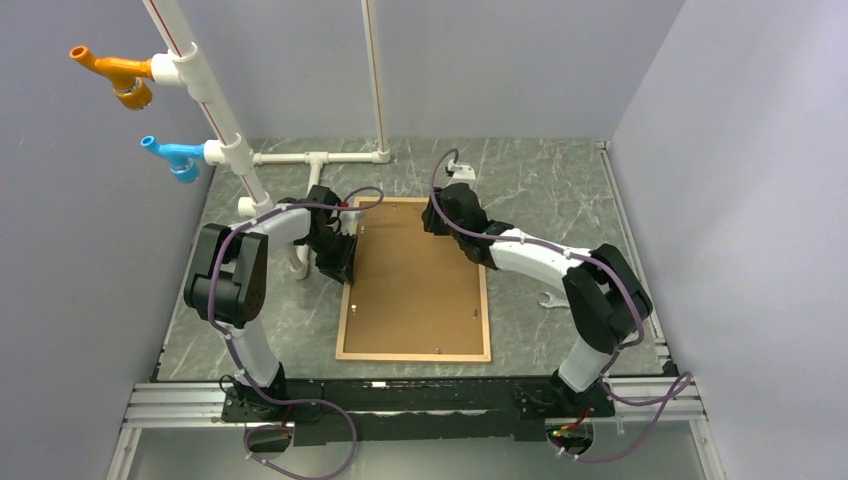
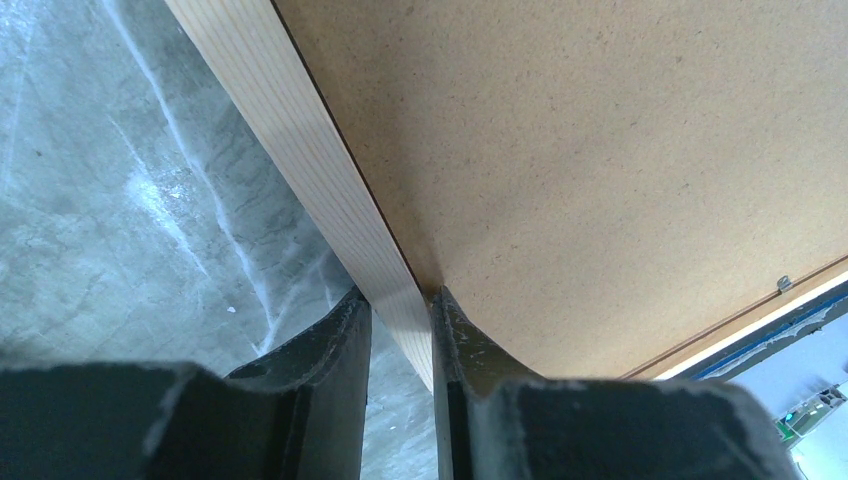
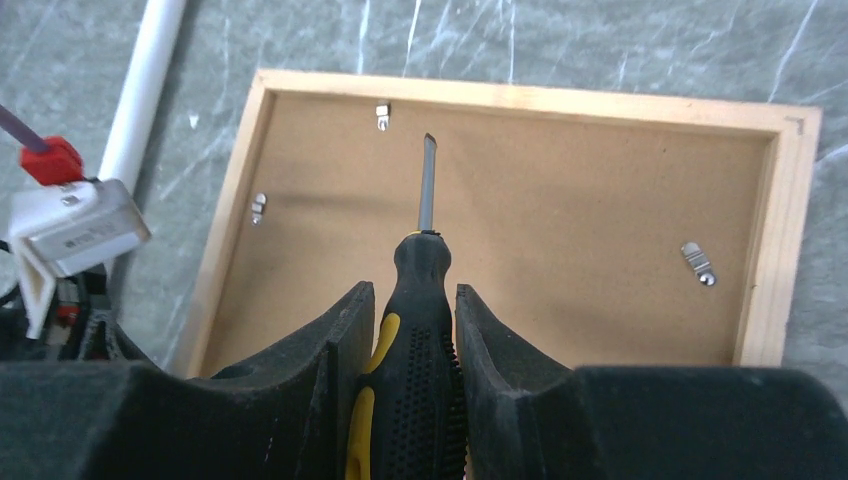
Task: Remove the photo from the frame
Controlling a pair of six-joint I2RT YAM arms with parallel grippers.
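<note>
The light-wood frame point(image 1: 414, 355) lies face down on the grey table. A plain brown back point(image 1: 415, 280) fills it; the photo's printed side is hidden. My left gripper point(image 1: 345, 262) is shut on the frame's left rail point(image 2: 300, 150), one finger outside it and one on the brown back point(image 2: 600, 150). My right gripper point(image 1: 440, 215) hovers over the frame's far end, shut on a black and yellow screwdriver point(image 3: 427, 190). The screwdriver's tip points at a metal clip point(image 3: 382, 117) on the far rail point(image 3: 520, 97). Further clips point(image 3: 258, 207) point(image 3: 698, 262) sit along the sides.
A white pipe structure point(image 1: 320, 158) stands at the back left, with orange point(image 1: 115, 72) and blue point(image 1: 172, 153) fittings. A small wrench point(image 1: 550, 299) lies on the table right of the frame. The small white part point(image 1: 460, 172) at my right gripper is its wrist camera.
</note>
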